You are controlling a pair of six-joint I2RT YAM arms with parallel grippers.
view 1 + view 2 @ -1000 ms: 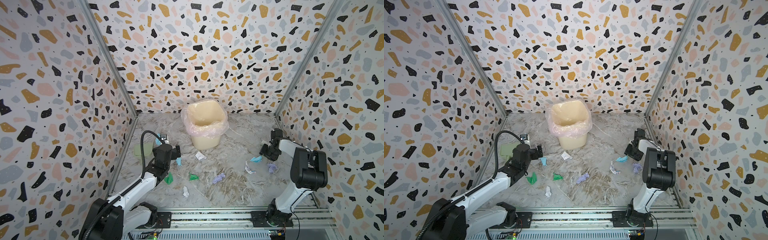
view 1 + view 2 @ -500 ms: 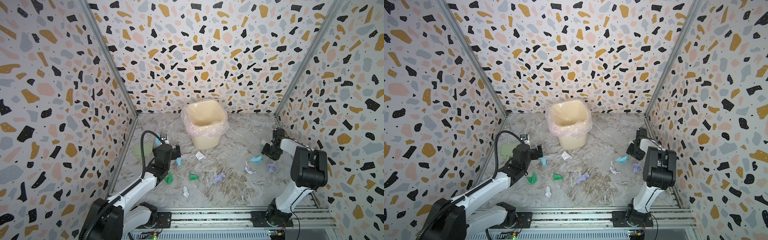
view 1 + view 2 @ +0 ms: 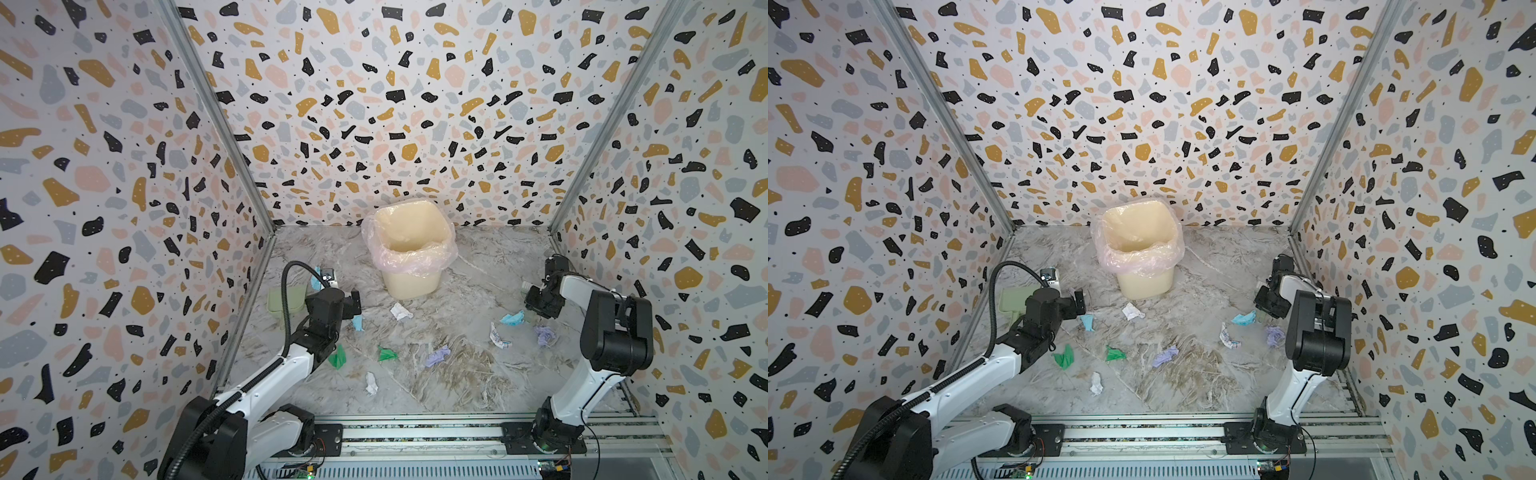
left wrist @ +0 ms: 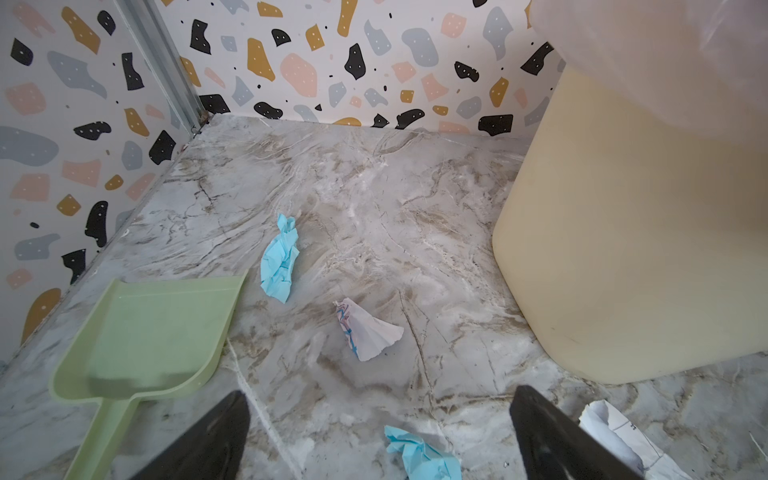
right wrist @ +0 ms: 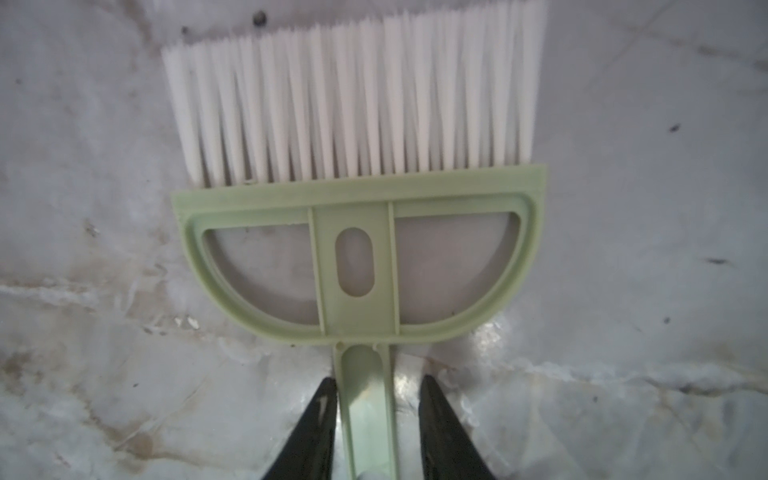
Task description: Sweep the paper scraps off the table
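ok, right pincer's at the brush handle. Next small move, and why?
Probably close the right pincer on the brush handle. In the right wrist view its jaws straddle the handle, one touching, the other with a gap, so it isn't gripped. The brush lies flat on the table, and scraps lie unswept nearby.

Extends the left arm out to the left from its base, folded back at a raised elbow, forearm sloping down, wrist bent. Holds the left gripper with jaws spread to full width, both fingers far apart in the wrist view. Raises the right arm steeply from its base, folds it sharply at the elbow, and angles the right gripper downward and forward. Shows the right jaws narrowed but not fully closed.
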